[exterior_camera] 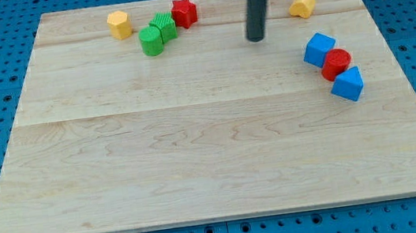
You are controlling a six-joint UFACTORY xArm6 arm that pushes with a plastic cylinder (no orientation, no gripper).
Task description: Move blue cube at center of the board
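Note:
The blue cube (318,49) lies at the view's right on the wooden board (196,150), touching a red cylinder (337,63) just below-right of it. A blue triangular block (348,84) touches the red cylinder's lower side. My tip (256,39) is the lower end of the dark rod near the view's top, left of the blue cube and apart from it, with a clear gap between them. The board's centre lies below-left of the tip.
A yellow block (302,4) sits at the top right of the rod. At the top left are a yellow hexagonal block (119,24), a green cylinder (152,40), a green block (164,27) and a red star (184,12).

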